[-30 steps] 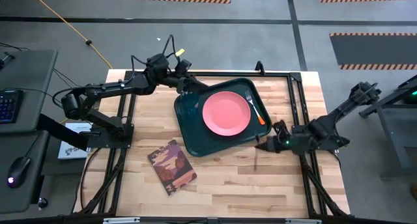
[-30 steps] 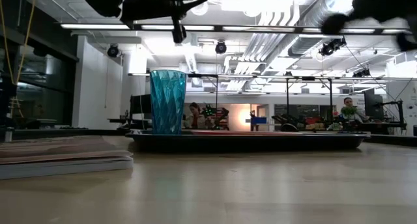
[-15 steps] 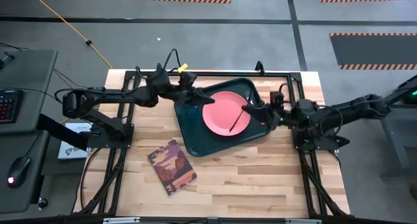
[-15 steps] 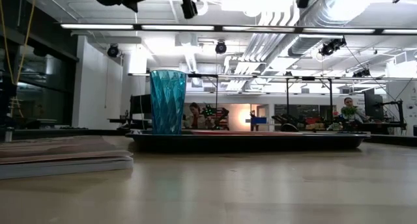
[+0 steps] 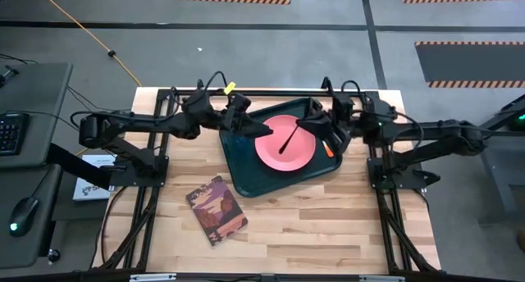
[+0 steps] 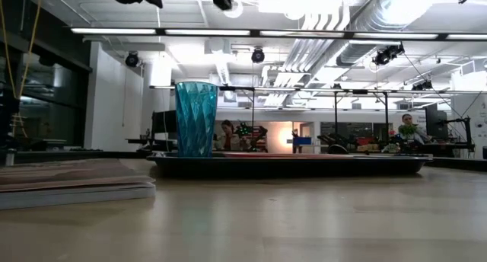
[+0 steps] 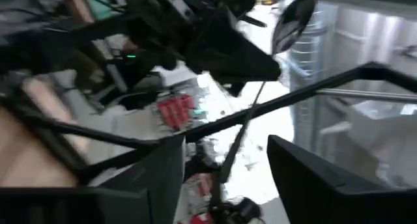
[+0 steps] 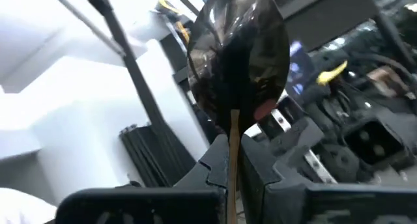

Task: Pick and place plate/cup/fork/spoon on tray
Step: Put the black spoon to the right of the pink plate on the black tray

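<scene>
The pink plate [image 5: 283, 147] lies on the dark green tray [image 5: 246, 171]. The fork's orange handle [image 5: 328, 147] lies on the tray at the plate's right edge. The teal cup [image 6: 196, 117] stands upright on the tray [image 6: 304, 164]. My left gripper [image 5: 248, 125] hovers open, high over the tray's left part; its fingers [image 7: 306, 178] have nothing between them. My right gripper [image 5: 314, 128] is above the plate's far right rim, shut on the dark spoon [image 5: 291, 140]. My right gripper pinches the spoon's thin handle [image 8: 232, 152] between its two fingers. The handle runs across the fingers, and the oval bowl [image 8: 238, 55] stands out just past their tips. The fingers come from the table's right. The spoon is lifted clear, above the plate.
A maroon patterned book [image 5: 217, 210] lies on the wood table near the tray's near left corner. Black frame rails [image 5: 385, 179] run along the table's left and right sides. Bare wood lies along the near edge.
My right gripper has risen from above the table by the tray's near right corner and swung toward the far edge and left, turning as it went. It has carried the spoon up over the plate. My left gripper has moved toward the near edge over the tray.
</scene>
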`<state>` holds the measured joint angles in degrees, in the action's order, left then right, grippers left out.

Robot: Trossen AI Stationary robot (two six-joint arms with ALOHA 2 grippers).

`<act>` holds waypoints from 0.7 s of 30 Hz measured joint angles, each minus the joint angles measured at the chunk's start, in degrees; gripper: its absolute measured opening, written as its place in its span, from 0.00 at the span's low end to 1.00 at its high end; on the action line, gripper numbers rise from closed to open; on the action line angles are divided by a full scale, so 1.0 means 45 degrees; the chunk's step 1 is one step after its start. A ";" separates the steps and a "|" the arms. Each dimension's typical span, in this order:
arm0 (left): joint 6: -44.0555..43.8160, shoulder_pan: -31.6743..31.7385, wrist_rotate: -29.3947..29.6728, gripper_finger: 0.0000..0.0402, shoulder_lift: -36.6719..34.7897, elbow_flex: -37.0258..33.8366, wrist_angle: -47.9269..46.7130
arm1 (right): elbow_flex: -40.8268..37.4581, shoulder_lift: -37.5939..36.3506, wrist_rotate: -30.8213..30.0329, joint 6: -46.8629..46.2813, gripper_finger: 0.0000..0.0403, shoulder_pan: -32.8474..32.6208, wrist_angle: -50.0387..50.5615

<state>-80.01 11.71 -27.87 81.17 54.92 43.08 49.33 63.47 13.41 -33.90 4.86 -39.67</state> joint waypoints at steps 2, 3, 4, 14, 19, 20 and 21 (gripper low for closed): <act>-0.0468 -0.0203 0.0123 0.54 -0.0024 0.0010 0.0539 | 0.0742 0.0506 0.0539 0.0244 0.00 0.0174 -0.0025; -0.0678 -0.0315 0.0184 0.54 -0.0023 0.0010 0.0789 | 0.1058 0.0721 0.0840 0.0312 0.00 0.0271 0.0001; -0.0871 -0.0432 0.0306 0.55 -0.0019 0.0009 0.0943 | 0.1457 0.1015 0.1138 0.0364 0.00 0.0358 -0.0005; -0.1658 -0.1140 0.0805 0.54 0.0000 0.0010 0.2382 | 0.4191 0.3312 0.3313 0.0347 0.00 0.0741 0.0039; -0.1902 -0.1229 0.0795 0.54 -0.0007 0.0010 0.4039 | 0.4661 0.3839 0.3571 0.0309 0.00 0.0877 -0.0010; -0.2011 -0.1229 0.0757 0.54 -0.0007 0.0010 0.4261 | 0.4720 0.3886 0.3557 0.0309 0.00 0.0932 -0.0004; -0.2155 -0.1229 0.0682 0.54 -0.0005 0.0010 0.4481 | 0.4785 0.3949 0.3594 0.0309 0.00 0.0959 0.0001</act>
<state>-89.71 6.17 -24.80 81.14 54.96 63.24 70.86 81.24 29.58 -32.51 9.17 -39.66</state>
